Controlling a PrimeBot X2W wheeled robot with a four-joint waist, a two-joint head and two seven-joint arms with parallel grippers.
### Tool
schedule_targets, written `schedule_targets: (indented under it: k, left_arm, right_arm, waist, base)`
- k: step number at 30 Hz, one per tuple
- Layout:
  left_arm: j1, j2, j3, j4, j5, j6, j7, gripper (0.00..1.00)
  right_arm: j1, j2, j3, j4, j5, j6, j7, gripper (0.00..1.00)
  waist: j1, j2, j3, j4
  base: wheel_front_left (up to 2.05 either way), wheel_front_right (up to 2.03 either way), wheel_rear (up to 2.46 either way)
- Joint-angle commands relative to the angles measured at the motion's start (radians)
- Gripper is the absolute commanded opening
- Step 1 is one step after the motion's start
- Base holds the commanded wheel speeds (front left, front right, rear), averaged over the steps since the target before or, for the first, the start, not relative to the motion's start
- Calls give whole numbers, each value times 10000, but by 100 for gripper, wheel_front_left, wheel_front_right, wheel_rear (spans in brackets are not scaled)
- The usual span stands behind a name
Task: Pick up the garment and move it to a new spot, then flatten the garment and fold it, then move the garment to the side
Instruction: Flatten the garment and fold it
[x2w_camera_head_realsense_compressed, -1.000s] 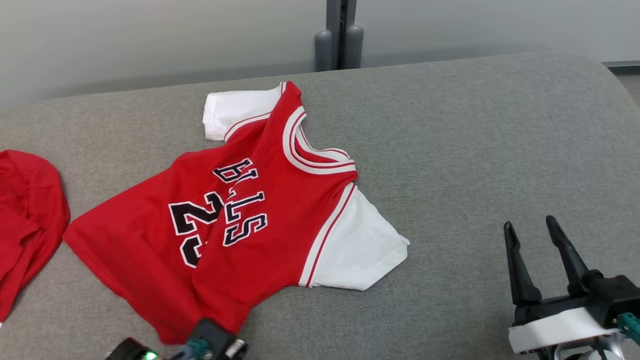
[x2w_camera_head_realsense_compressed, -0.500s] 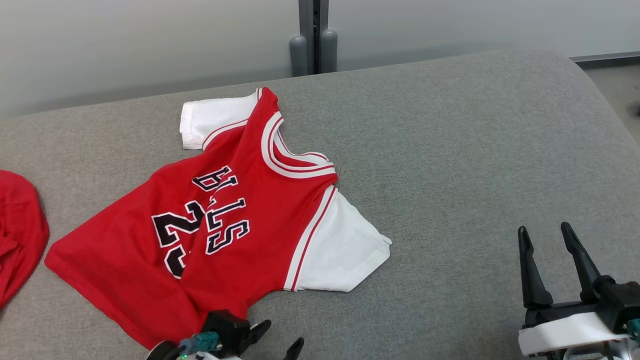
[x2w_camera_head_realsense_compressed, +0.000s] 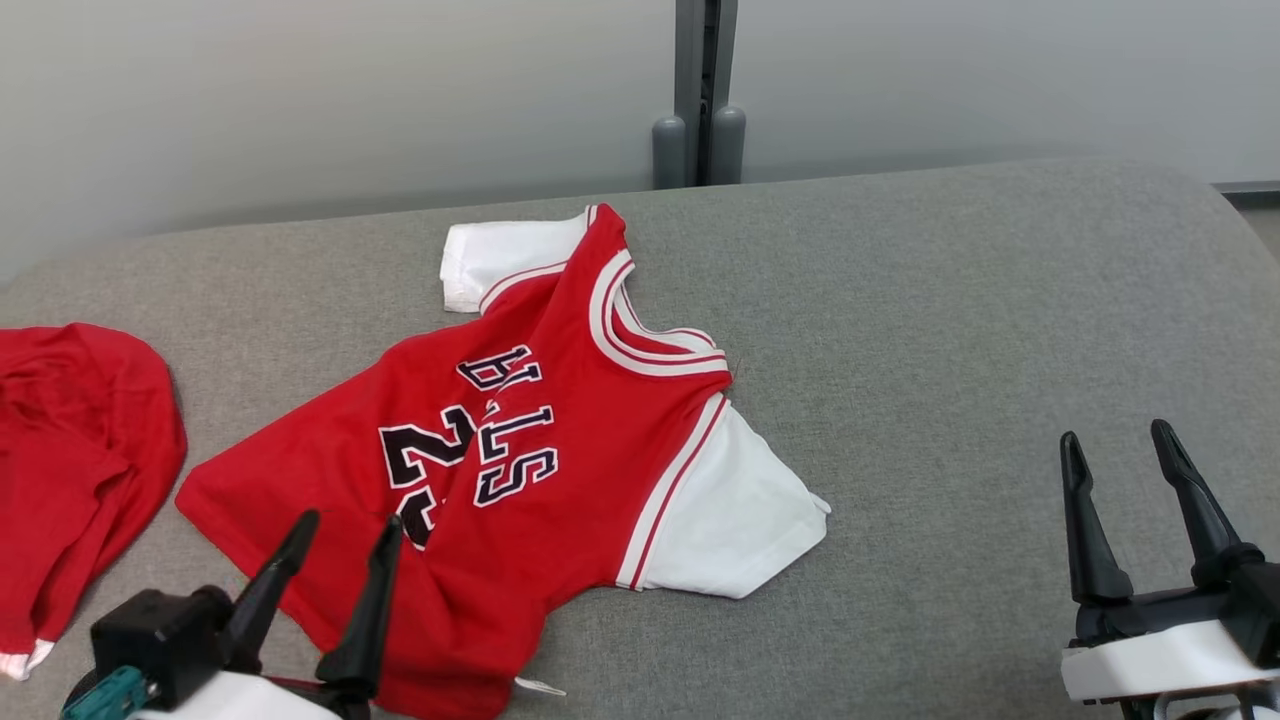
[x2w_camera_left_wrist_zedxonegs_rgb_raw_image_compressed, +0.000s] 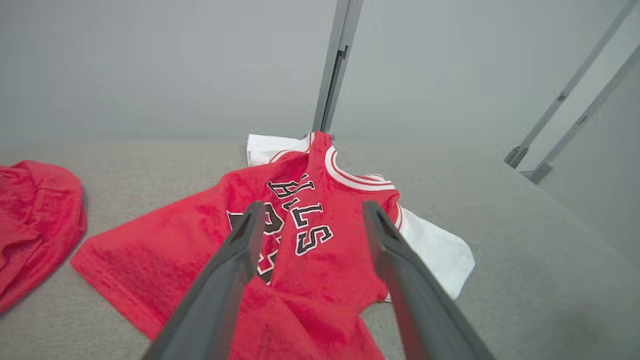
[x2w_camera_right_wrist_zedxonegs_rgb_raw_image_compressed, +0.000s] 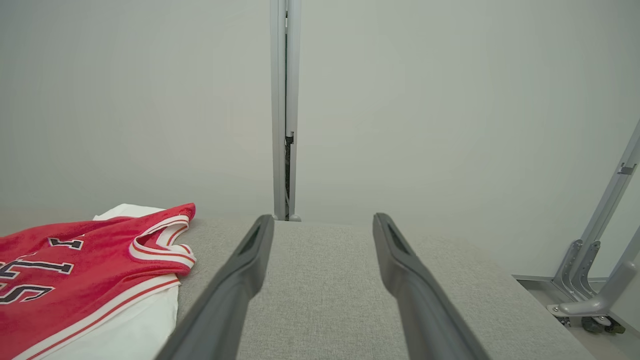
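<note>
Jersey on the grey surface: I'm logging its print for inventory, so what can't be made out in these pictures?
Lettering and number on the jersey, head view: a diagonal fold swallows part of them.
Its near hem, head view: the left end effector covers part; left wrist view: the bottom edge cuts it off.
The second red garment, head view: the left edge cuts it off.

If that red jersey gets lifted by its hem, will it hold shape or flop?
Probably flops: the red jersey lies creased and folded over itself. Likely light, being thin cloth. It may drag on the coarse grey cushion.
</note>
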Motion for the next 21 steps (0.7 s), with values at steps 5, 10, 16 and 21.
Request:
schedule_targets:
  k: [5,10,16,21]
  left_arm:
    - [420,-596,611,1308,148,235,-1961,100]
    - [674,-815,724,2925,556,109,-3624,100]
    - [353,-1250,1171,5063,1271,-476,-4574,100]
    - [502,-1985,2196,5230,2596,-1032,-4573,100]
  right_arm:
    - [250,-51,16,-122,-175,3,-7,100]
    - [507,-57,51,-45,-113,1,-5,100]
    - [836,-54,103,310,13,1,-5,100]
    - [995,-53,65,669,56,1,-6,100]
  waist:
    - [0,0,-408,327]
    - [0,0,-703,538]
    - [0,0,-994,867]
    - [0,0,-1079,1036]
  base:
    - [0,0,0]
    - [0,0,0]
    - [0,0,0]
    - [0,0,0]
